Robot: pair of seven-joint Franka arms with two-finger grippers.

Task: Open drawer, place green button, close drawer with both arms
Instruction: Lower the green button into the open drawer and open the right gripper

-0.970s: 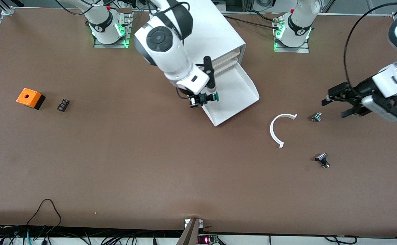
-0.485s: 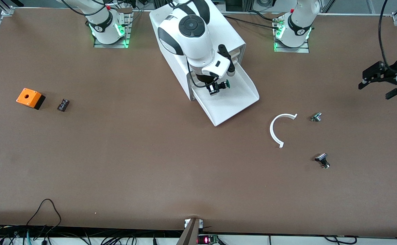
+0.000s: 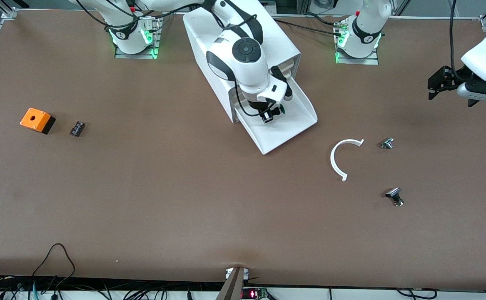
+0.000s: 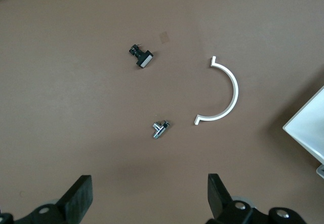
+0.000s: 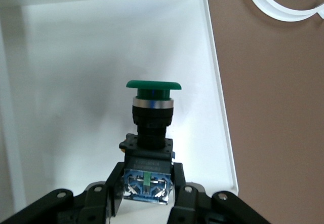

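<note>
button [image 5: 152,133]: held in the air over the open drawer's tray, green cap and blue-black body; in the front view only a bit of green shows under the wrist [image 3: 281,109]
button axis: long axis runs from the body, at the fingers, out to the cap; the cap end points away from the gripper, toward the tray's side wall on the left arm's side
right gripper [image 5: 147,186]: closed on the button's blue-black body, a finger pressed on each side; in the front view it hangs over the tray [image 3: 269,115]
drawer [image 3: 286,127]: lowest one, pulled out toward the front camera, white tray, bare floor seen under the button [image 5: 76,82]
cabinet [image 3: 284,46]: big white box near the arm bases, drawer fronts face the front camera and slightly toward the left arm's end
white arc piece [image 3: 337,160]: flat on the table, near the drawer's outer corner, toward the left arm's end [image 4: 230,89]; part of it shows in the right wrist view [image 5: 276,3]
silver part [image 3: 387,143]: just beside the arc, toward the left arm's end [image 4: 160,129]
black-silver part [image 3: 395,196]: nearer the front camera than the silver part [image 4: 142,57]
left gripper [image 3: 449,85]: up over the table edge at the left arm's end, fingers spread wide, nothing between them [image 4: 149,203]; arm has moved up
orange box [image 3: 37,120]: at the right arm's end
small black part [image 3: 77,128]: just beside the orange box, apart from it
</note>
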